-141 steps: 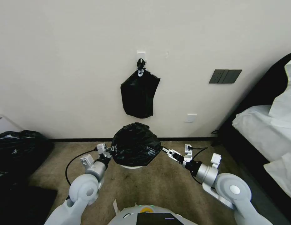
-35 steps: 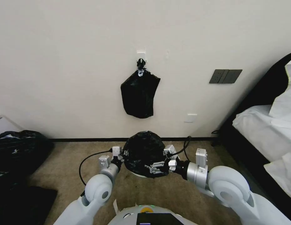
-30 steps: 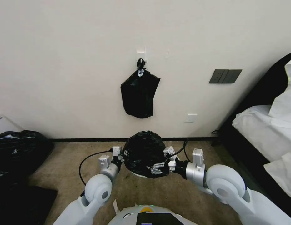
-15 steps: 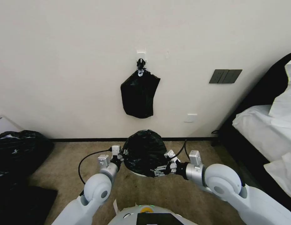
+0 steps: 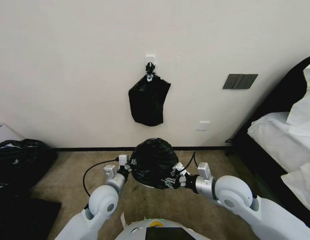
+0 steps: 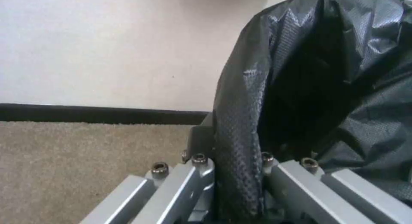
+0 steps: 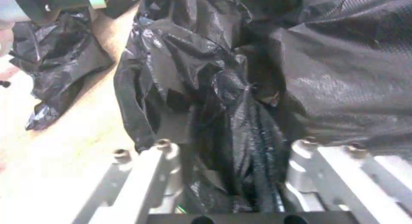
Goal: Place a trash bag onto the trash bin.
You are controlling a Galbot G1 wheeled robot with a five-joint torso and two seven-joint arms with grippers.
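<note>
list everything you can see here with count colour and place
trash bag: 1, black, draped over the bin on the carpet by the wall
trash bin: 1, cream-white, a sliver showing under the bag
hanging bag bundle: 1, black, on a wall hook above the bin
big sacks: black, on the floor at left
switch plate: 1, dark grey, wall at right
socket: 1, white, low on the wall
bed: 1, white bedding, dark frame, right
left end effector: 1, grey, pinching the bag's left side
right end effector: 1, grey, closing on the bag's near right edge
</note>
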